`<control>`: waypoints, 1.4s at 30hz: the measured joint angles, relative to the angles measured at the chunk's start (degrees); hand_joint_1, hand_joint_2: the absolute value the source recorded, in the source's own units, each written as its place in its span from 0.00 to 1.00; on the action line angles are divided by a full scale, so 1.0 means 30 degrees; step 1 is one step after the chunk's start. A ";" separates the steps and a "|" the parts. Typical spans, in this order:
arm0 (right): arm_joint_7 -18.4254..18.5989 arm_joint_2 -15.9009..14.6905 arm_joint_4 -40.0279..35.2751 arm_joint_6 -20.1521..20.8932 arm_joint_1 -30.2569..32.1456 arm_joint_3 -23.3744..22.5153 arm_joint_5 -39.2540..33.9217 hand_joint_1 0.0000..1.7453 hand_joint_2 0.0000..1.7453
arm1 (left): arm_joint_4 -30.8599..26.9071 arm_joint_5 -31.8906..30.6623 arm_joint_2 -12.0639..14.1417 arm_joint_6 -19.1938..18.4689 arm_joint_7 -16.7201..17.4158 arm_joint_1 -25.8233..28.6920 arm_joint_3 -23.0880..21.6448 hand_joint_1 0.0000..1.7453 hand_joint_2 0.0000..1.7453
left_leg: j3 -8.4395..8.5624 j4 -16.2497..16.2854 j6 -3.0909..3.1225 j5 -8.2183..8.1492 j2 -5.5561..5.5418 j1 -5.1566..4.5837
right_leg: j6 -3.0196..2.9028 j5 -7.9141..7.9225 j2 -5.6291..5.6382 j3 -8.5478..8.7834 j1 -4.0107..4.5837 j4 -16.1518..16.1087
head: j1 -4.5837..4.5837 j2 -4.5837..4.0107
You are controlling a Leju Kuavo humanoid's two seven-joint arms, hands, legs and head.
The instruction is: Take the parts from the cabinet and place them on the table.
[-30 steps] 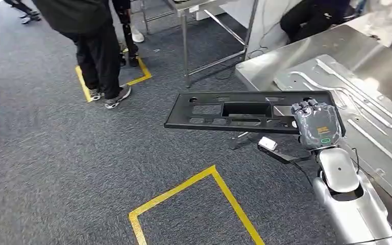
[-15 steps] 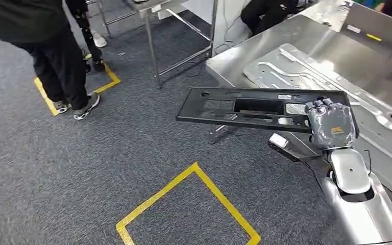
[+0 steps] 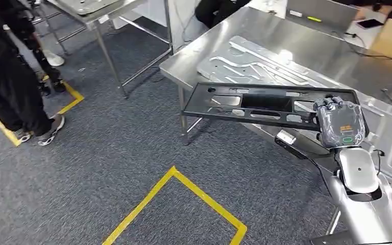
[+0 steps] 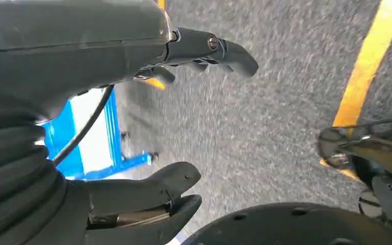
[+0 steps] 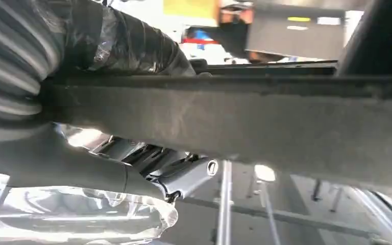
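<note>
My right hand (image 3: 340, 125) grips one end of the long black plastic frame panel (image 3: 258, 106), so its far end could clip the steel table (image 3: 337, 56) edge.

A workshop: steel table (image 3: 306, 38) bearing a pressed metal panel (image 3: 255, 64), grey carpet (image 3: 81, 168) with yellow tape (image 3: 194, 191).

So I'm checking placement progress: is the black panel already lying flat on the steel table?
No: in the head view the right hand holds the black panel up at one end, its far end over the carpet, just in front of the steel table.
</note>
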 joint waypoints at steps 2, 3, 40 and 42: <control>-0.0007 0.0000 0.0000 -0.0036 -0.0059 -0.0051 -0.0022 1.00 1.00 | 0.0000 -0.0022 0.0036 -0.0030 0.0044 0.0013 0.0007 0.00 1.00 | 0.0664 -0.1682 0.0210 0.0212 -0.1172 0.0078 | 0.0143 -0.0021 0.0434 -0.0140 0.0040 0.0117 | 0.0029 0.0000; -0.0007 0.0007 -0.0007 -0.0058 -0.0050 -0.0066 -0.0051 1.00 1.00 | 0.0000 -0.0029 0.0036 -0.0081 0.0051 0.0003 0.0007 0.00 1.00 | 0.0700 -0.1645 0.0176 0.0221 -0.0945 -0.0025 | 0.0284 0.0054 0.0637 -0.0215 -0.0081 0.0072 | -0.0007 0.0000; -0.0597 0.0619 0.0138 -0.0066 -0.0120 -0.0197 -0.1355 1.00 1.00 | 0.0000 -0.0422 -0.0175 -0.0554 0.0356 -0.0072 0.0007 0.00 1.00 | 0.0641 -0.1792 -0.0147 0.0379 0.0285 -0.0014 | 0.0388 -0.0122 -0.1279 -0.0005 -0.0099 0.0001 | 0.0102 0.0000; -0.0605 0.0619 0.0138 -0.0066 -0.0149 -0.0204 -0.1377 1.00 1.00 | 0.0000 -0.0422 -0.0168 -0.0526 0.0350 -0.0059 0.0007 0.00 1.00 | 0.0618 -0.1792 -0.0056 0.0386 0.0271 -0.0039 | 0.0477 -0.0068 -0.1297 0.0017 -0.0123 -0.0083 | 0.0109 0.0000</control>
